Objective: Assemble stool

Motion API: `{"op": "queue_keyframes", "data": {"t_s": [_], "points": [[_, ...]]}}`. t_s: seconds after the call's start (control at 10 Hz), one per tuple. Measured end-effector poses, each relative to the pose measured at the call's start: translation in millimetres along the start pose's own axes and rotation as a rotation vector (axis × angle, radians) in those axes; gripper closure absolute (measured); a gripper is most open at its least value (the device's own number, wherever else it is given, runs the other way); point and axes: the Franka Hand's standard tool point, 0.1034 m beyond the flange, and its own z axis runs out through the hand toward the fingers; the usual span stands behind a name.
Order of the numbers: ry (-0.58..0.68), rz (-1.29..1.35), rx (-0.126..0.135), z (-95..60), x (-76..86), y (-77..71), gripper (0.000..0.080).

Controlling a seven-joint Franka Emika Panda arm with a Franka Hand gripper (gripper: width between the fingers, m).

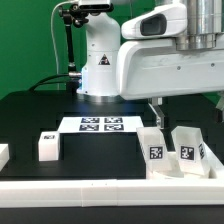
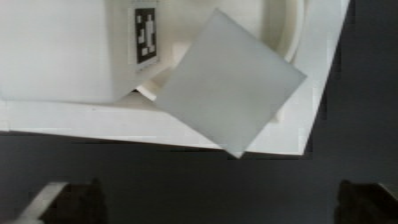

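Two white stool legs (image 1: 155, 148) (image 1: 188, 145) with black-and-white tags stand side by side at the exterior view's right, against the white border rail. A third leg (image 1: 47, 146) stands alone at the left. My gripper (image 1: 157, 112) hangs just above the right pair. In the wrist view, my gripper (image 2: 217, 205) is open, its dark fingertips (image 2: 68, 202) wide apart over bare black table with nothing between them. Beyond them lie a tagged leg (image 2: 146, 30) and a tilted leg face (image 2: 222, 85). The round seat is partly in view.
The marker board (image 1: 100, 124) lies flat at the table's middle in front of the arm's base (image 1: 98, 70). A long white border rail (image 1: 110, 186) runs along the front edge. Another white piece (image 1: 3, 152) shows at the far left edge.
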Motion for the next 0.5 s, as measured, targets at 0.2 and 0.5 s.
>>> {"op": "queue_keyframes", "data": {"t_s": [0.2, 0.5], "points": [[-0.006, -0.155, -0.023, -0.1, -0.4, 5.4, 0.0151], [-0.018, -0.344, -0.049, -0.2, -1.2, 11.6, 0.0151]]}}
